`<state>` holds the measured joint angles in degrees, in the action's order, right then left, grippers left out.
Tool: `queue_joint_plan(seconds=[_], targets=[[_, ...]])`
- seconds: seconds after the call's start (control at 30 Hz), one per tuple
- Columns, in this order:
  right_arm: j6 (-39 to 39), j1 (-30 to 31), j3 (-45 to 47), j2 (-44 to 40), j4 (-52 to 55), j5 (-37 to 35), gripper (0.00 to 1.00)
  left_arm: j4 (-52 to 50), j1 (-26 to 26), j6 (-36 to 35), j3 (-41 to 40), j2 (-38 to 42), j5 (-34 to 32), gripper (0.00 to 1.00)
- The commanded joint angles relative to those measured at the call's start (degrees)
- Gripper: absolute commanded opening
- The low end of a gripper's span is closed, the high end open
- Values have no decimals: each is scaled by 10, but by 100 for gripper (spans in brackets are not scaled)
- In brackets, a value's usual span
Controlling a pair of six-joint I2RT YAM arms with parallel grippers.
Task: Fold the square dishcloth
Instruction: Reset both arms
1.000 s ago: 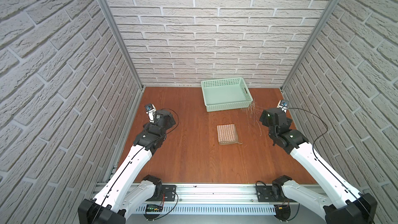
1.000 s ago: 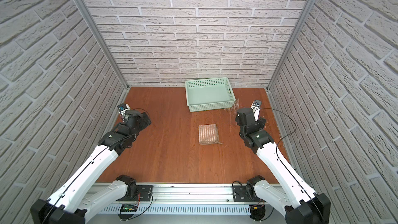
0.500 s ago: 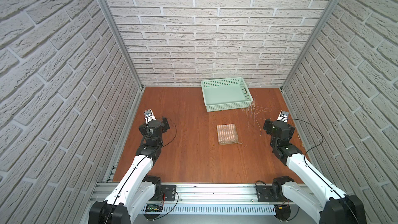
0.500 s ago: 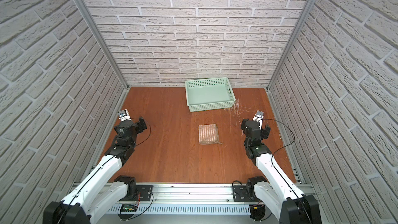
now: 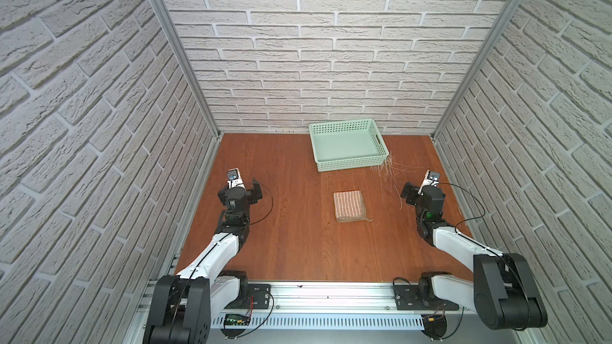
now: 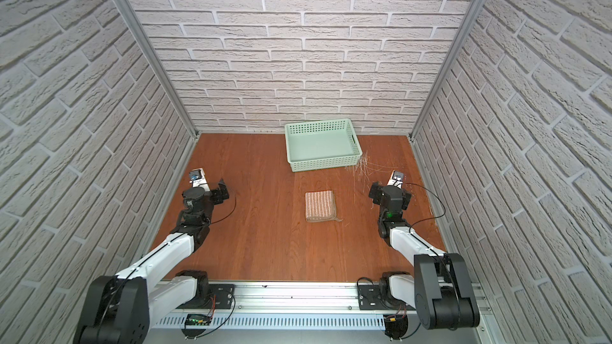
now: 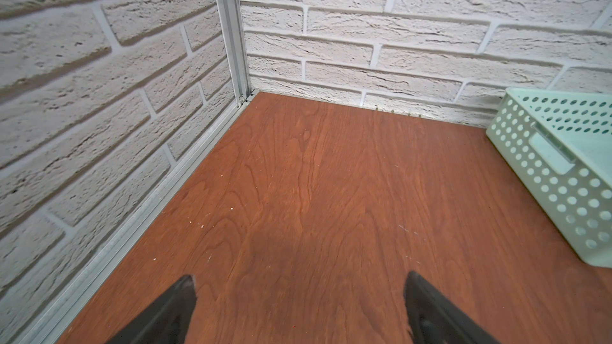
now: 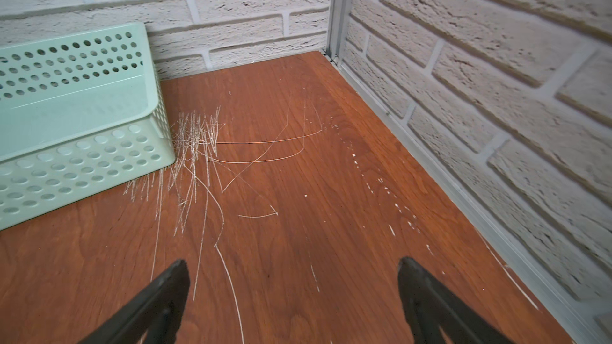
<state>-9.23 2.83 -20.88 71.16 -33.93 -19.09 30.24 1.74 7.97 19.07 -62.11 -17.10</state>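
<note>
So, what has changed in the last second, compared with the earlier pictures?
Both arms folded back toward their bases; the left gripper and right gripper drew slightly nearer, open and empty throughout. Nothing was gripped or released. The folded square dishcloth and the mint-green basket did not move.

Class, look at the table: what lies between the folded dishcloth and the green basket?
Nothing: only bare wooden table separates the dishcloth from the basket, as seen in both top views.

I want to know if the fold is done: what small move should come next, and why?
Likely just park both arms: the square dishcloth lies folded in a compact layered rectangle, apart from the basket, and the left gripper and right gripper stand open, empty, off to its sides.
</note>
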Motion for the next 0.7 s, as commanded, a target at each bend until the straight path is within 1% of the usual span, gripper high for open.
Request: queue_joint_plan(seconds=[0.0, 0.07, 0.2, 0.33, 0.47, 0.57, 0.67], targets=[[20, -5, 10, 12, -85, 32, 100, 102, -11, -20, -16, -30, 26, 98], [21, -9, 8, 14, -83, 47, 100, 116, -14, -22, -16, -47, 34, 98], [27, -17, 18, 23, -104, 82, 100, 138, -17, -24, -18, -55, 51, 98], [33, -18, 35, 76, -172, 107, 100, 140, -19, -29, -17, -55, 66, 98], [36, -19, 34, 132, -215, 123, 100, 144, -18, -32, -21, -54, 76, 98], [40, -21, 20, 160, -215, 134, 100, 145, -18, -33, -22, -54, 78, 98], [44, -22, -3, 164, -178, 145, 100, 146, -19, -34, -22, -54, 80, 98]])
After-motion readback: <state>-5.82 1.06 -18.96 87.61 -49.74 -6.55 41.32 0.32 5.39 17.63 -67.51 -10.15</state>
